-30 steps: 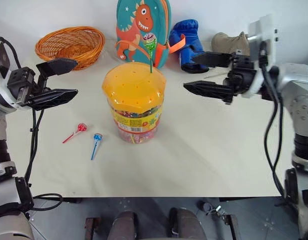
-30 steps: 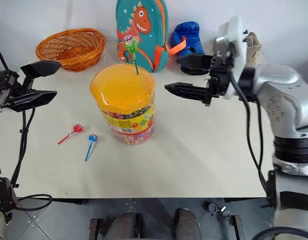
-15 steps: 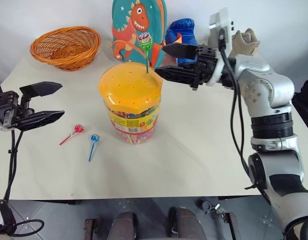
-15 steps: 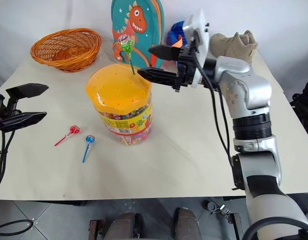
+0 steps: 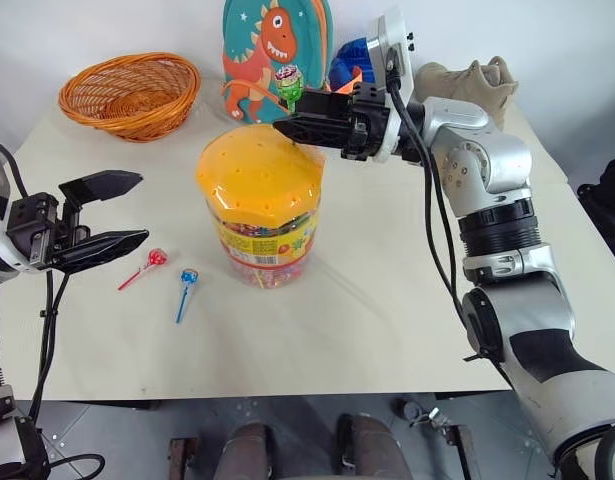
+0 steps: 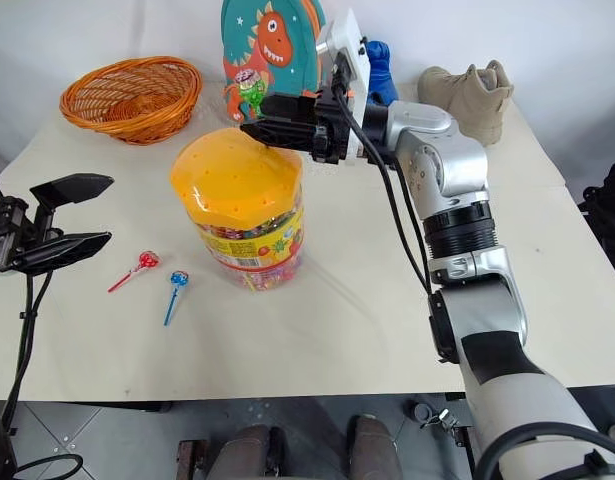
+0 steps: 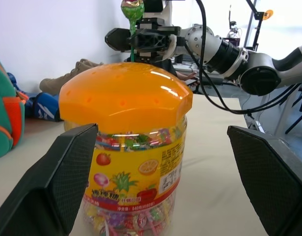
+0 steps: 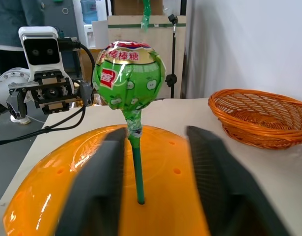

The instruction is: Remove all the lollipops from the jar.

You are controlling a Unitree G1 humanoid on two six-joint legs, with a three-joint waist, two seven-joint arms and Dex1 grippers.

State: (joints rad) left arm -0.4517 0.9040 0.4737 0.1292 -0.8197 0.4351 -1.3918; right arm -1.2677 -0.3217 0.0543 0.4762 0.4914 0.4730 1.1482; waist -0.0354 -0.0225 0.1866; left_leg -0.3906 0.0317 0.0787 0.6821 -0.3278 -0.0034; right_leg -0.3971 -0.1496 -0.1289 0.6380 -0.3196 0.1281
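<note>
**Item: green lollipop [image 8: 128,73], last one standing in the jar [image 5: 262,215].**

- Position: upright in a hole near the far edge of the domed orange lid [image 5: 257,175]. The stick's long axis is vertical, crossing the level line of the right fingers at about a right angle.
- Relation to right gripper [image 5: 290,113]: the stick stands between the two black fingers, closer to one than the other, with the round head above them. The fingers stand apart on either side of the stick and are not clamped on it. This is much the nearer arm.
- Relation to left gripper [image 5: 139,208]: fingers spread wide and empty, level, with the jar well beyond their tips.
- Materials:
  - Lollipop: glossy crinkled foil wrapper printed with apples, twisted at the neck; thin, smooth green stick.
  - Lid: hard shiny plastic, faceted dome, small round holes.
  - Jar: clear plastic wall, yellow-red fruit label, wrapped sweets inside.
- Already out: red lollipop [image 5: 162,257] and blue-and-white lollipop [image 5: 190,275], lying flat on the pale table [image 5: 387,300] just beyond the left fingertips.
- Also present: woven orange basket [image 5: 132,90], dinosaur backpack [image 5: 272,40], tan boot [image 5: 467,80].
- Judgement: pinch the stick, then lift straight up along it.
</note>
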